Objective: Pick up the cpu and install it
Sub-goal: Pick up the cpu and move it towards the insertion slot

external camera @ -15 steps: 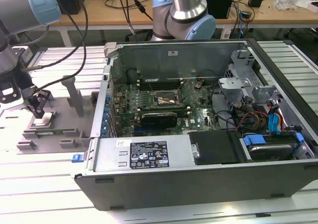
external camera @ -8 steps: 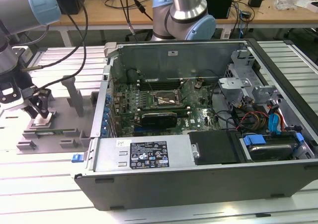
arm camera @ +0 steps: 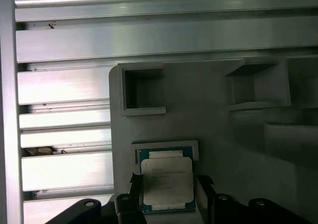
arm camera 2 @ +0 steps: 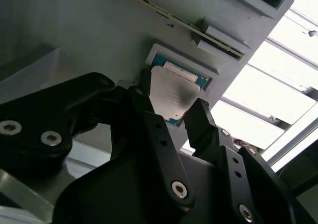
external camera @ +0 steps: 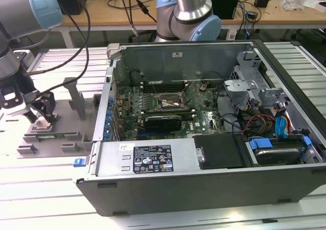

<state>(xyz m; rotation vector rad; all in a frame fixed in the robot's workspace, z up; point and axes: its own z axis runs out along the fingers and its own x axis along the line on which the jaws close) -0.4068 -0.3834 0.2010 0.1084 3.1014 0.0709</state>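
Cpu [arm camera: 166, 182] flat in grey tray [arm camera: 223, 149] pocket, between the spread claw's [arm camera 2: 170, 102] tips

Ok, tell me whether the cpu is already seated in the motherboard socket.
No, in the first wrist view the cpu lies in a recess of the grey tray.

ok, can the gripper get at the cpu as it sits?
Probably yes: the gripper is open around the cpu in its tray pocket, a finger on each side, nothing over the chip.
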